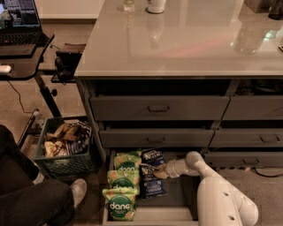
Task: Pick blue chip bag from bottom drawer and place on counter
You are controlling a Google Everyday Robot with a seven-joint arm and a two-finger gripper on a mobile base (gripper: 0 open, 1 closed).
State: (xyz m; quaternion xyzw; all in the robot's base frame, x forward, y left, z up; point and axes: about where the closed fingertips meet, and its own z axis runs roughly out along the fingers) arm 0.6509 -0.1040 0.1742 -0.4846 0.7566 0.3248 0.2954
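The bottom drawer (178, 197) is pulled open below the cabinet. Dark navy-blue chip bags with white lettering lie in a column in it, one at the back (153, 156) and one nearer the front (153, 185). My gripper (158, 171) reaches in from the right on the white arm (221, 198) and sits low over the middle of the navy column, touching or just above a bag. Three light-green "dang" bags (121, 204) lie in a column to the left. The pale-grey counter (177, 42) tops the cabinet.
Shut drawer fronts with bar handles (158, 108) stand above the open drawer. A dark crate of snacks (66, 145) sits on the floor at left. A black desk with a laptop (17, 26) is at far left. A person's leg and shoe (78, 190) are at bottom left. Cups (155, 5) stand at the counter's back.
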